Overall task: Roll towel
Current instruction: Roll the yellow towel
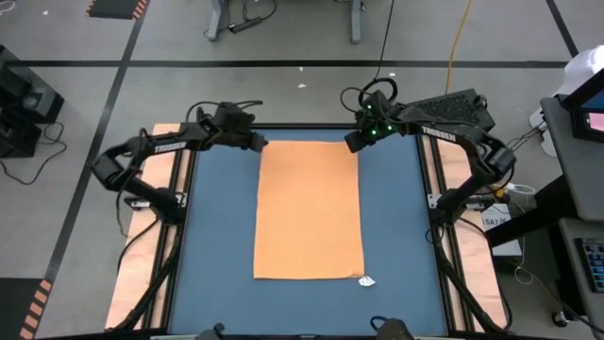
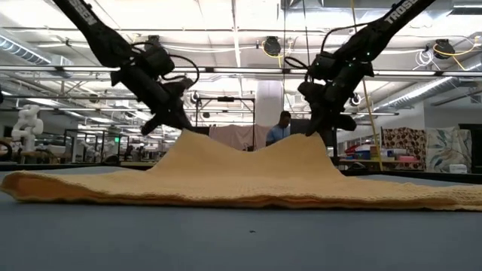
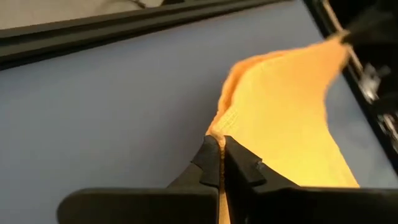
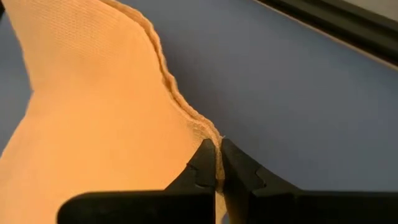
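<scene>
Orange-yellow towel (image 1: 309, 210) lies flat on the blue counter (image 1: 217, 236), long axis running away from its far edge, where the left claw (image 1: 258, 144) and right claw (image 1: 353, 142) each pinch one raised corner.

The towel (image 1: 309, 210) is soft orange-yellow cloth with a fine woven, slightly rough texture and a stitched hem, matt all over. The table (image 1: 217, 236) has a smooth, matt blue surface, framed by dark rails and pale wood strips (image 1: 132, 283). The gripper fingers (image 3: 239, 163) look like matt black plastic.
</scene>
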Controlling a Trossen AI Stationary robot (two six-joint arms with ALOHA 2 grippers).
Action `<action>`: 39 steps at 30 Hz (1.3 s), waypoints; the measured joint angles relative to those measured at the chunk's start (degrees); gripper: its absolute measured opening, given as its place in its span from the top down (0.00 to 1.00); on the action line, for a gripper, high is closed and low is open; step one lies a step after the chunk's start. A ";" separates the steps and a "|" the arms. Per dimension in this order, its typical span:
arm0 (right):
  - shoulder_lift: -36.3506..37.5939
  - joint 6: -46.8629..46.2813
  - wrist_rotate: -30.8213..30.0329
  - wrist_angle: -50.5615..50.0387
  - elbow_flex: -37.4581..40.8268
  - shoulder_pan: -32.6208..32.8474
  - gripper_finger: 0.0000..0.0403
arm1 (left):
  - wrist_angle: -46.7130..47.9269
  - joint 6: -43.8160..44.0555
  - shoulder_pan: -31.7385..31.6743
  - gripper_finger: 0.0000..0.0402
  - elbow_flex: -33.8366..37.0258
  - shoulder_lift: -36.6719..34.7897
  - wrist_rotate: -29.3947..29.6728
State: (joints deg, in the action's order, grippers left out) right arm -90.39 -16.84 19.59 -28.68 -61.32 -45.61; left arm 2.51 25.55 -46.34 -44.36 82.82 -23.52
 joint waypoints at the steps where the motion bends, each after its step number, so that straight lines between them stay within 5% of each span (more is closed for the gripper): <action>1: 0.43 0.00 0.06 -0.01 0.00 0.32 1.00 | 0.47 -1.32 0.44 0.99 0.00 -0.80 -0.75; 15: 4.11 5.68 0.22 -13.78 0.00 10.78 1.00 | 18.64 -15.59 10.00 1.00 -0.02 -12.76 -9.61; 39: 11.77 -14.12 2.70 -22.87 0.04 33.11 1.00 | 27.04 -5.23 27.89 1.00 -0.09 -24.42 -10.02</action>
State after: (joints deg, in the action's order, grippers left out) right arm -78.62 -30.96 22.28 -51.55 -61.28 -12.50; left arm 29.55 20.32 -18.45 -44.45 58.41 -33.54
